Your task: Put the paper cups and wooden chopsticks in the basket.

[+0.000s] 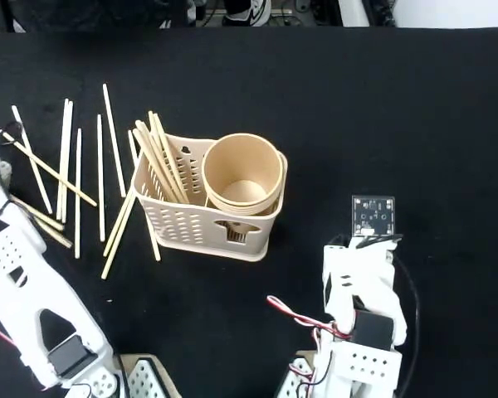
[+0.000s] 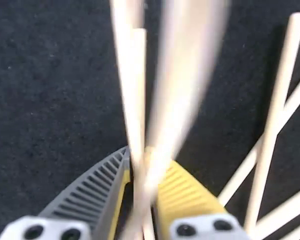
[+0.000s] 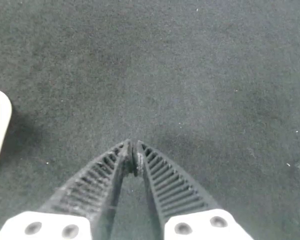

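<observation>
Ribbed left pincer (image 2: 142,160) pinches slim wooden chopsticks (image 2: 132,90); right pincer (image 3: 134,148) pressed together over fuzzy black worktop (image 3: 215,75); paper cups (image 1: 242,170) sit in perforated basket (image 1: 187,225).

Free room: the desk (image 1: 382,108) lies open from 12 to 3 o'clock of the basket (image 1: 191,225).
Basket mouth: paper cups (image 1: 242,172) take its 3 o'clock half, leaning chopsticks (image 1: 159,157) its 9 o'clock half.
Obstacles: wooden chopsticks (image 1: 77,191) strewn at 9 o'clock; right arm (image 1: 361,290) at 4 o'clock.
</observation>
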### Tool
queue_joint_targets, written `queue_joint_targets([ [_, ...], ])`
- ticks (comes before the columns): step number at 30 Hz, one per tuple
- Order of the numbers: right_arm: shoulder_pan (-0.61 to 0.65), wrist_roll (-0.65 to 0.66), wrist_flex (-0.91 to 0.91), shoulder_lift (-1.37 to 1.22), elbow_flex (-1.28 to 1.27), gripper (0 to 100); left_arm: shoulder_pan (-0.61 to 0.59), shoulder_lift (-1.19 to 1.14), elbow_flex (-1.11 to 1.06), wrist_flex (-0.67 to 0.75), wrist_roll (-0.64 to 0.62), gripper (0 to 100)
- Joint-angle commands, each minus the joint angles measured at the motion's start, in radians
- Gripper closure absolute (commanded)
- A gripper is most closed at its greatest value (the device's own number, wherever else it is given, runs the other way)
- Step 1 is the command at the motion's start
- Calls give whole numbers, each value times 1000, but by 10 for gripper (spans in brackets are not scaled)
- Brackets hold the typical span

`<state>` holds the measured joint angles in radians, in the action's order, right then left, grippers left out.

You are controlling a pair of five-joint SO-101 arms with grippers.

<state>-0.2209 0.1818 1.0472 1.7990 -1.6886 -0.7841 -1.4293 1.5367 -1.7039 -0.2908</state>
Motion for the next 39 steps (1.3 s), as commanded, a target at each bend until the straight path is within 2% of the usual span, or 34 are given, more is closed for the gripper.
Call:
queue_joint_targets([
  [1, 5, -6, 5, 68, 4, 984, 10, -23, 10, -8, -3, 972],
  [5, 5, -6, 5, 68, 4, 984, 36, -25, 113, -60, -5, 973],
  [14, 5, -6, 5, 68, 4, 984, 30, 60, 117, -60, -6, 973],
  [32, 5, -6, 5, 68, 4, 984, 73, 618, 81, -60, 5, 972],
  [39, 9, -6, 5, 68, 4, 984, 156, 862, 91, -60, 114, 972],
])
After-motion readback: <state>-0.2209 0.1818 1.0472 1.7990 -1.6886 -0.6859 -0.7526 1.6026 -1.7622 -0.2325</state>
